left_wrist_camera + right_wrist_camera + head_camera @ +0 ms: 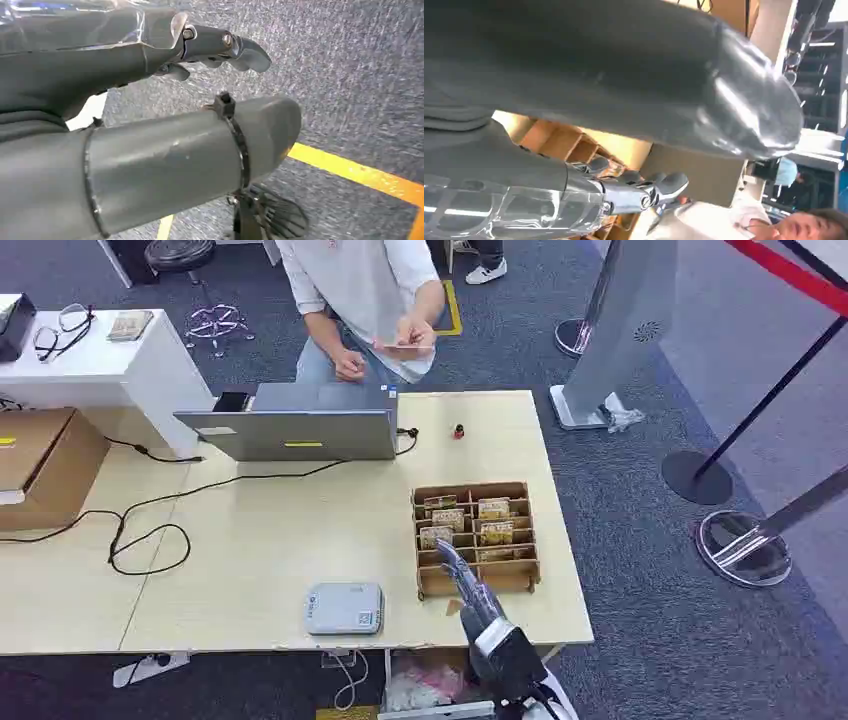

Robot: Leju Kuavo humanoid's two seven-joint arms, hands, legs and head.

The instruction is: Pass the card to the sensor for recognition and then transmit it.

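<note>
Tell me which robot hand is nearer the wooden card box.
Right. The right robot hand reaches over the front edge of the wooden card box. The left robot hand hangs over carpet, away from the table.

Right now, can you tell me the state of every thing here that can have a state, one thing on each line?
right hand: empty, fingers apart, over the front of the card box
left hand: empty, hanging above the carpet
card box: cards standing in its slots
laptop: lid open
card reader: nothing on it
person's hand: holding a card
</note>
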